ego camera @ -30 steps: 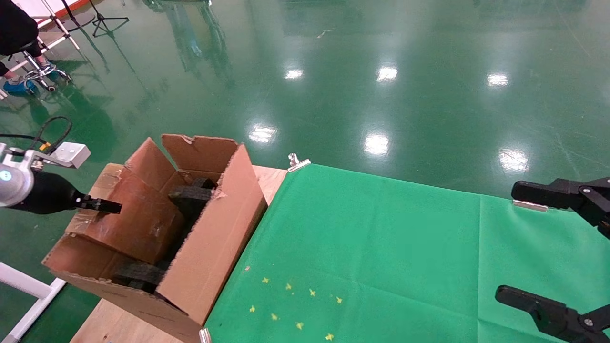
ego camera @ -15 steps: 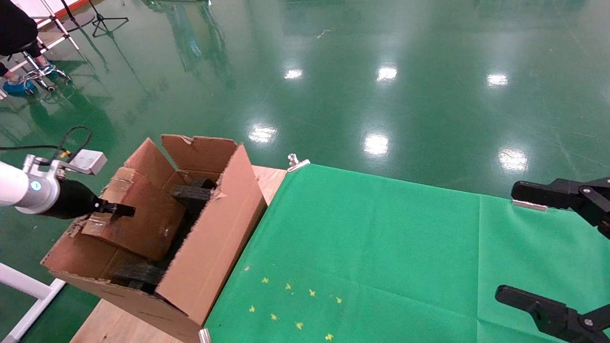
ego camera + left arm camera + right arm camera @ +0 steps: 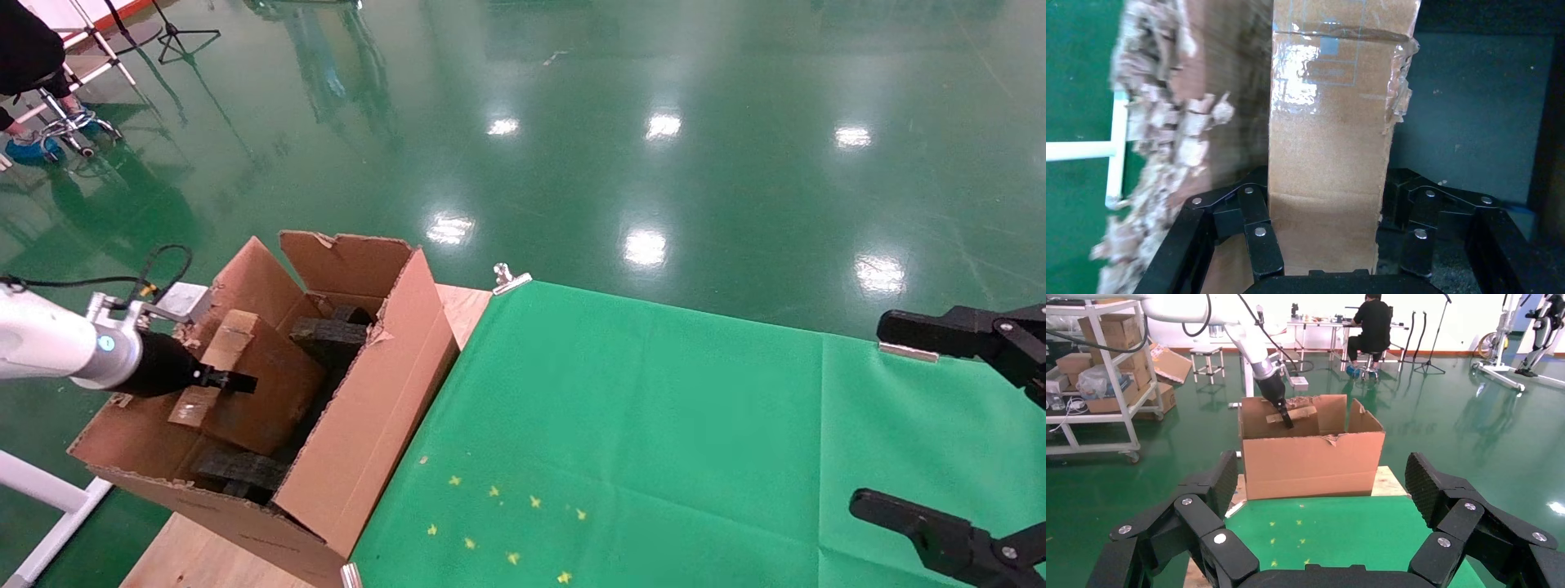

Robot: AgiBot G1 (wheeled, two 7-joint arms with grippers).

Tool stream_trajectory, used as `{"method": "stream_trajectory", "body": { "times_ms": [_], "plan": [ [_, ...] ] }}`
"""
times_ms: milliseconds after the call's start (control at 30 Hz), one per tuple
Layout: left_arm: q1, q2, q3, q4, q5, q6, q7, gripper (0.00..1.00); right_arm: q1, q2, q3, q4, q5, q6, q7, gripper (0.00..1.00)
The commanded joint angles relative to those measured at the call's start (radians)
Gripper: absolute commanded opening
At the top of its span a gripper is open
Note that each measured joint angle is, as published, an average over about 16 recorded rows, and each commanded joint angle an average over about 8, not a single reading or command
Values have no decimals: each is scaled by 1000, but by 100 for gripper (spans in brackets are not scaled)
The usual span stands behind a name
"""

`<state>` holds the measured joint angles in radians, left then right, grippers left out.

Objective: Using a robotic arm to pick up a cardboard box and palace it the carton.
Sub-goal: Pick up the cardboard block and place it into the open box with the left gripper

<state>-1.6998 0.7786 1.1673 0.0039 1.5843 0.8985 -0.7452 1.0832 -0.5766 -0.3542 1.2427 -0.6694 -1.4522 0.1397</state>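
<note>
On the green-clothed table (image 3: 654, 425), the carton (image 3: 359, 425) receives the box (image 3: 253, 384), clenched by the left gripper (image 3: 233, 380); right gripper (image 3: 940, 425) idles, spread wide.

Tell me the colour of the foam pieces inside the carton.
Black foam pieces, seen best in the head view, inside the brown carton.

Brown cardboard box (image 3: 253, 384) in brown carton (image 3: 368, 408); green cloth (image 3: 654, 425) with yellow stars (image 3: 498, 523).

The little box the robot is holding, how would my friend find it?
Find the big brown carton with standing flaps beside the green cloth. Over its opening, the left gripper has its jaws shut on the cardboard box. It is much smaller than the carton, wrapped in shiny clear tape, and lighter than the black foam inside.
</note>
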Motion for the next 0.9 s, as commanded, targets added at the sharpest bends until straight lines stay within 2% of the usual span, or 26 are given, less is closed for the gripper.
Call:
{"method": "stream_trajectory", "body": {
  "times_ms": [33, 533, 567, 800, 833, 900],
  "plan": [
    [14, 10, -2, 0, -3, -9, -3, 0, 0, 0, 0, 0, 0, 0, 0, 100],
    [97, 58, -18, 9, -25, -76, -52, 0, 0, 0, 0, 0, 0, 0, 0, 100],
    [101, 60, -19, 9, -26, -80, -56, 3, 0, 0, 0, 0, 0, 0, 0, 100],
    [118, 68, -25, 14, -34, -97, -76, 90, 0, 0, 0, 0, 0, 0, 0, 100],
    [119, 68, -25, 14, -35, -99, -77, 100, 0, 0, 0, 0, 0, 0, 0, 100],
    [119, 68, -26, 15, -36, -99, -78, 100, 0, 0, 0, 0, 0, 0, 0, 100]
  ]
}}
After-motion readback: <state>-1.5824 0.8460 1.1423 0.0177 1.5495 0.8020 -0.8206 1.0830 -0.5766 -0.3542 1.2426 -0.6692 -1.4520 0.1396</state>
